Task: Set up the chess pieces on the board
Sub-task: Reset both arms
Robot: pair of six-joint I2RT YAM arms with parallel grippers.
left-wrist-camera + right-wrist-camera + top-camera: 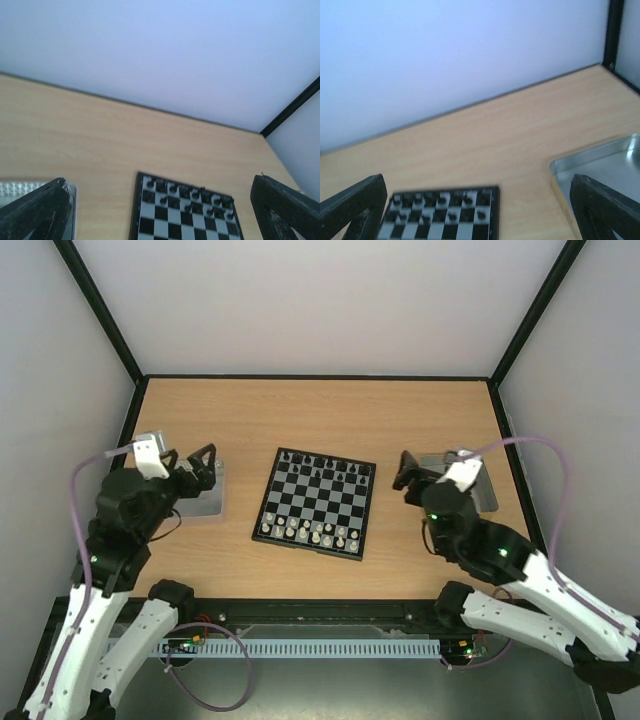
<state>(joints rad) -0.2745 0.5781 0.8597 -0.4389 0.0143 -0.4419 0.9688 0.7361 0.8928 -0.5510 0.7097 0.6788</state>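
The board (pixel 318 502) lies in the middle of the table. Black chess pieces (pixel 325 467) fill its two far rows and cream-white chess pieces (pixel 308 531) stand along its near rows. My left gripper (pixel 190 462) hangs open above the left tray, left of the board, with nothing between its fingers (pixel 40 210). My right gripper (pixel 408 478) is open too, between the board's right edge and the right tray, and holds nothing. The left wrist view shows the board (pixel 136 210) with black pieces (pixel 190 197). In the right wrist view the board's (pixel 492 215) far right corner shows.
A shiny metal tray (pixel 200 504) sits left of the board under the left gripper. A second tray (pixel 482 490) sits at the right, also seen as a tray (pixel 600 165) in the right wrist view. Walls with black frame posts close in the table.
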